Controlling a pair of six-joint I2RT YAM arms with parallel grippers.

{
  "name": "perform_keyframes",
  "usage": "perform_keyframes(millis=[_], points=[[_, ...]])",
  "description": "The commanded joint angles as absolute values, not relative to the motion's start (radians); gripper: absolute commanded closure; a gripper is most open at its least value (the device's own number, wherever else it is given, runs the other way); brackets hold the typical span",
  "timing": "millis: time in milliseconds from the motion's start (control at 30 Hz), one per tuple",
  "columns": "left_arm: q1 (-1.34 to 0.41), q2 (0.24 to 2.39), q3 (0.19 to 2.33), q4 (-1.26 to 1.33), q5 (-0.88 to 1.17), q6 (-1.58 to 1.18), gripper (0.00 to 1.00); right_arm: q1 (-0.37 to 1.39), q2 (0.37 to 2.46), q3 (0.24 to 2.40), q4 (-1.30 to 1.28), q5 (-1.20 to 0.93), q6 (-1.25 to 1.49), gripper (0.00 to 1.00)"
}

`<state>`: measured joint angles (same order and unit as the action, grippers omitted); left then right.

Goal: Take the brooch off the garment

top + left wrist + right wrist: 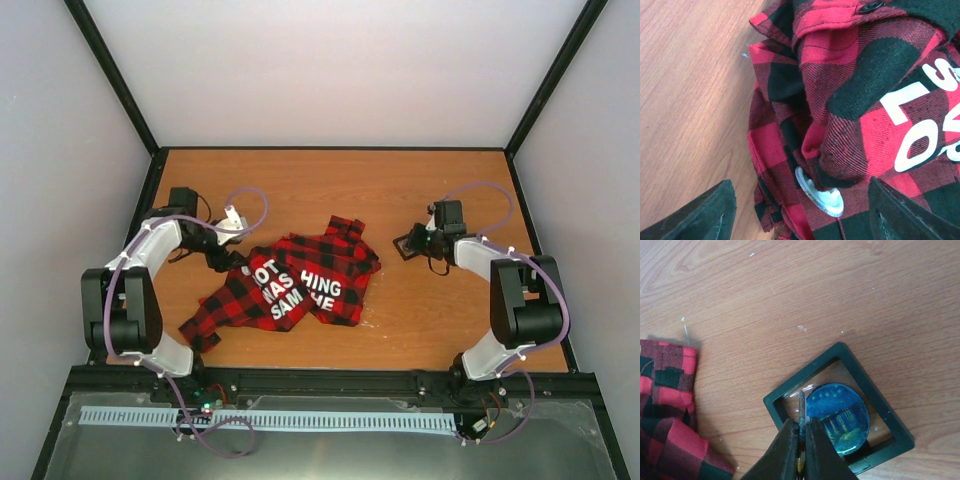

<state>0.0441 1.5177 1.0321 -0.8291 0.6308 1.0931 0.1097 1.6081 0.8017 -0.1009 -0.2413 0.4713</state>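
1. Red-and-black checked garment lies crumpled mid-table. You can read only part of its white lettering, as folds cover the rest.
2. Left gripper: spread, one finger on either side of a white disc that is half hidden under a fold.
3. Right gripper: pressed together on a thin sliver. You cannot tell what it is.
4. Blue round brooch sits inside a black frame, off the garment.

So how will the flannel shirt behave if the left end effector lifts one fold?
Likely floppy: the shirt lies crumpled in soft folds, so it should drape rather than lift whole. It would probably bunch up, not slide, if pushed across the wooden table.
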Motion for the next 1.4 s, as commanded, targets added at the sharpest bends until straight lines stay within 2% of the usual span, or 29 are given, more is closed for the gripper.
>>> perform_keyframes(millis=[0,67,167,233,333,467,567,733,933,1067,1167,1267,1367], points=[[0.048,1.555,1.049,-0.815,0.701,1.074,0.29,0.097,1.612,0.809,-0.082,-0.199,0.442,0.88],[0.048,1.559,1.049,-0.804,0.707,1.066,0.29,0.096,1.612,0.817,-0.087,-0.198,0.439,0.82],[0.047,1.56,1.05,-0.808,0.679,1.074,0.29,0.097,1.611,0.832,-0.094,-0.21,0.437,0.66],[0.05,1.555,1.051,-0.808,0.652,1.08,0.28,0.097,1.602,0.837,-0.096,-0.215,0.432,0.61],[0.072,1.557,1.067,-0.817,0.666,1.083,0.25,0.098,1.581,0.839,-0.099,-0.2,0.42,0.55],[0.168,1.577,1.134,-0.855,0.804,1.071,0.15,0.119,1.545,0.856,-0.124,-0.157,0.384,0.54],[0.202,1.57,1.134,-0.877,0.828,1.085,0.12,0.228,1.501,0.884,-0.116,-0.107,0.312,0.49],[0.242,1.563,1.104,-0.906,0.841,1.095,0.12,0.484,1.479,0.965,-0.044,-0.159,0.171,0.39],[0.261,1.561,1.043,-0.892,0.831,1.072,0.17,0.779,1.605,1.192,-0.097,-0.182,0.047,0.39],[0.262,1.559,0.988,-0.862,0.805,1.054,0.2,0.844,1.734,1.297,-0.156,-0.266,0.032,0.3],[0.262,1.552,0.936,-0.805,0.75,1.039,0.22,0.845,1.806,1.312,-0.212,-0.284,0.032,0.3],[0.262,1.553,0.891,-0.74,0.696,1.015,0.26,0.845,1.8,1.246,-0.182,-0.314,0.032,0.32],[0.261,1.578,0.862,-0.689,0.677,0.993,0.31,0.842,1.802,1.215,-0.19,-0.284,0.033,0.43]])
